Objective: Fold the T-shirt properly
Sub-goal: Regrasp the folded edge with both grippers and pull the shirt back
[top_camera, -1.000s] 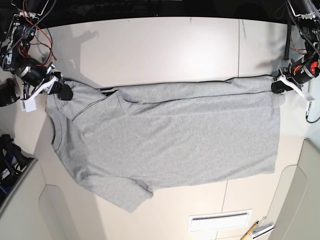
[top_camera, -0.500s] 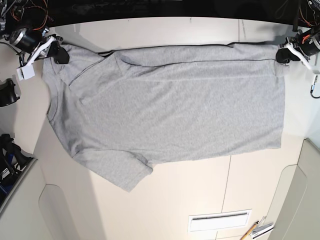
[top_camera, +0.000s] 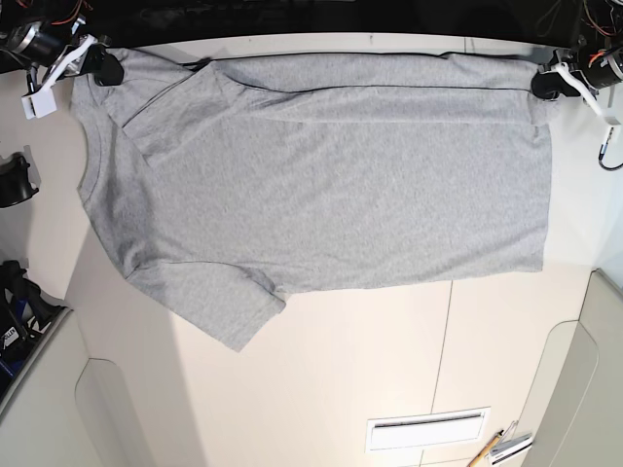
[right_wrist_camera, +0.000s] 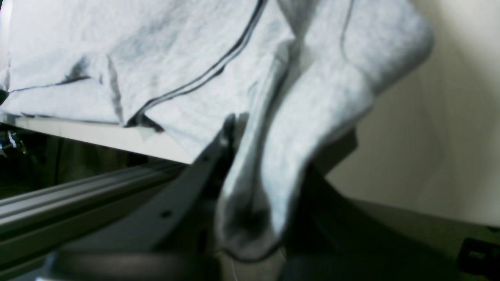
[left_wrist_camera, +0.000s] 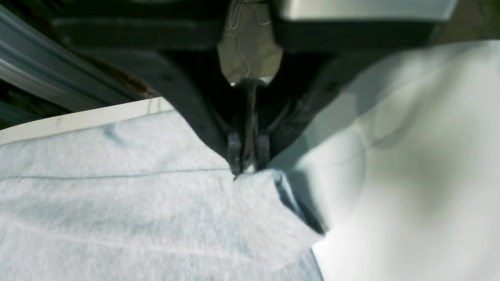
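The heather-grey T-shirt (top_camera: 321, 175) lies spread on the pale table (top_camera: 389, 370), plain side up, neck to the left, hem to the right, one sleeve pointing to the lower left. My left gripper (top_camera: 545, 83) is shut on the shirt's far hem corner at the top right; the left wrist view shows its fingertips (left_wrist_camera: 234, 150) pinching the cloth (left_wrist_camera: 136, 218). My right gripper (top_camera: 102, 68) is shut on the far shoulder at the top left; in the right wrist view a bunched fold of cloth (right_wrist_camera: 297, 128) hangs between its jaws.
The shirt's far edge lies along the table's back edge (top_camera: 292, 41), with dark space beyond. A white vent plate (top_camera: 426, 428) and a pencil (top_camera: 484, 450) lie near the front right. Dark gear (top_camera: 18, 180) sits off the left edge.
Both grippers have pulled the shirt's far edge further toward the table's back edge. The whole shirt has slid that way and lies flatter.
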Motion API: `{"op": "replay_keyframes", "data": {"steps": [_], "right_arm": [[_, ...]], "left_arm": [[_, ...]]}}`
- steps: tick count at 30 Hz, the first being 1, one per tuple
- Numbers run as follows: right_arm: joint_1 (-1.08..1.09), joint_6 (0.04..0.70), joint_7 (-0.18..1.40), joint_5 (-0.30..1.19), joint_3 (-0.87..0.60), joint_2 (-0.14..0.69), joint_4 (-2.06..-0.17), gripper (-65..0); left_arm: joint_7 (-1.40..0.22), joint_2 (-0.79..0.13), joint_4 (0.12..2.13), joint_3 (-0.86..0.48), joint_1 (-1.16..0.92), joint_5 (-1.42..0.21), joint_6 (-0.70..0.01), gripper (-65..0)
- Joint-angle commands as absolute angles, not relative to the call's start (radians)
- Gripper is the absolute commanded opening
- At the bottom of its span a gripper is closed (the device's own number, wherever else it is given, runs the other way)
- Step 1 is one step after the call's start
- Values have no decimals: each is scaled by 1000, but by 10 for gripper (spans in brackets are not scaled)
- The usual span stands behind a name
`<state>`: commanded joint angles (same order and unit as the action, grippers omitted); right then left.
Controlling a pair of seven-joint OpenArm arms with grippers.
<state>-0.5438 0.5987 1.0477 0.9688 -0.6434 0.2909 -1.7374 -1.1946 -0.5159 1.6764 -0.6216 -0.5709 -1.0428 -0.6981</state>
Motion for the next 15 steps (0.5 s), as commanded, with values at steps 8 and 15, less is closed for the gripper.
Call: {"op": "replay_keyframes", "data": {"steps": [8, 15], "right_arm": [[-522, 598, 1029, 948, -685, 291, -1738, -335], [-427, 598, 1006, 947, -830, 305, -1738, -335]], "left_arm": [[-1194, -516, 1676, -626, -571, -1064, -698, -357], [-1193, -519, 1676, -834, -559, -1236, -698, -353]]}}
